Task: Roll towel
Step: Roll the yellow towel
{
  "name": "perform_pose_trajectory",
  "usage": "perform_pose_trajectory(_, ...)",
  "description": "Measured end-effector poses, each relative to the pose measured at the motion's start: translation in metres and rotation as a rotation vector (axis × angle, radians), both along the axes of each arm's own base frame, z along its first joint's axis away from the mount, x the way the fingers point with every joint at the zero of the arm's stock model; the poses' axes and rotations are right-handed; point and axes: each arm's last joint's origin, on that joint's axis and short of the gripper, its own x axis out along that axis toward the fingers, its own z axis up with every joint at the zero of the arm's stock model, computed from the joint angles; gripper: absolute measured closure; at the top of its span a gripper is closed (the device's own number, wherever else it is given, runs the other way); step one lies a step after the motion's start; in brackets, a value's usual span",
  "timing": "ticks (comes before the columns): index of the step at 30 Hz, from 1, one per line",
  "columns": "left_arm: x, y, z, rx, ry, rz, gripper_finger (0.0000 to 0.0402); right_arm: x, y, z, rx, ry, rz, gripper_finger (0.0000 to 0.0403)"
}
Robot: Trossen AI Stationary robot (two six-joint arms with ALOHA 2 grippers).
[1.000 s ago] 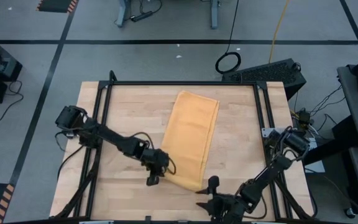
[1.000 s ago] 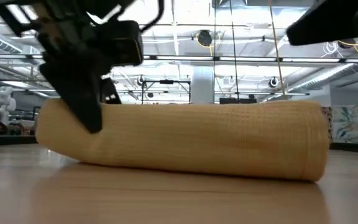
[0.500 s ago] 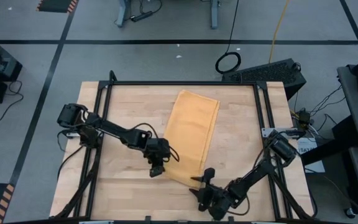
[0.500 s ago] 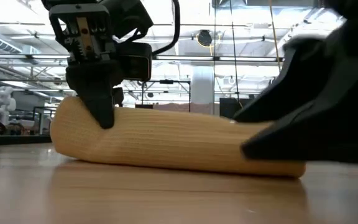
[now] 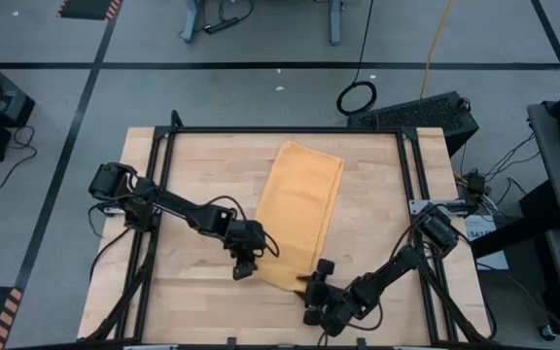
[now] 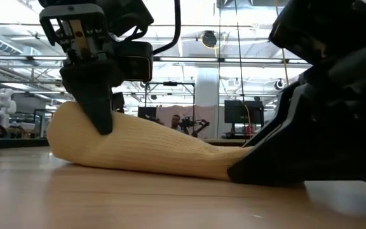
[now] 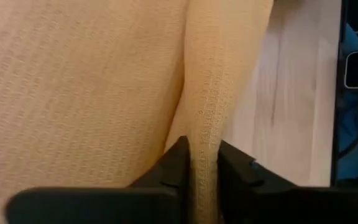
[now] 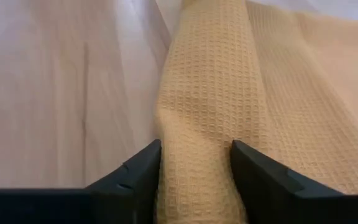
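- The towel [image 5: 300, 209], mustard yellow with a waffle weave, lies lengthwise near the middle of the pale wooden tabletop [image 5: 377, 214], its near end turned over into a low roll.
- The left gripper [image 5: 244, 268] sits at the roll's left end; the left wrist view shows its two dark fingers [image 7: 173, 165] drawn close together, pinching a thin fold of the cloth.
- The right gripper [image 5: 312, 289] is at the roll's right end, by the table's near edge; in the right wrist view its fingers [image 8: 132, 168] stand moderately apart with the thick rolled edge lying between them, not yet clamped.
- In the low view the roll [image 6: 132, 149] is plump at the left gripper's end and tapers flat toward the right gripper.
- A black metal frame [image 5: 280, 130] borders the tabletop, which is made of light planks with visible grain.
- Around the table lies a grey floor marked with black tape lines [image 5: 261, 66]; a coiled black cable [image 5: 357, 97] and a dark keyboard-like unit [image 5: 421, 114] sit past the far edge.
- Beyond the table, the low view shows a large hall with ceiling trusses [image 6: 202, 60], a white pillar [image 6: 205, 95] and a monitor [image 6: 240, 114].
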Motion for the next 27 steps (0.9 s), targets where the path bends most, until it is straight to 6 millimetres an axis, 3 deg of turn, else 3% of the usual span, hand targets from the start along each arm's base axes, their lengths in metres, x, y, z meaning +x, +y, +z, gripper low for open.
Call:
perform_pose_trajectory(5, -0.004, 0.003, 0.005, 0.025, 0.001, -0.028, 0.0254, 0.001, -0.001, 0.0, 0.031, 0.007, -0.005, 0.0276)
perform_pose_trajectory(9, -0.012, 0.004, 0.022, 0.021, -0.024, -0.038, 0.0202, 0.001, -0.001, -0.001, 0.057, 0.015, -0.001, 0.0313)
perform_pose_trajectory(14, -0.025, -0.002, 0.057, 0.016, -0.153, -0.084, 0.018, 0.001, 0.0, -0.001, 0.102, 0.011, -0.015, 0.0344)
perform_pose_trajectory(18, -0.037, -0.027, 0.079, 0.197, -0.357, -0.141, 0.0178, 0.001, 0.0, -0.001, 0.145, 0.002, -0.038, 0.0358)
perform_pose_trajectory(22, -0.044, -0.063, 0.072, 0.46, -0.466, -0.193, 0.0178, 0.0, 0.0, -0.001, 0.184, -0.005, -0.062, 0.0361)
perform_pose_trajectory(27, -0.054, -0.101, 0.039, 0.679, -0.446, -0.273, 0.0178, 0.0, 0.0, -0.002, 0.201, -0.004, -0.068, 0.0361)
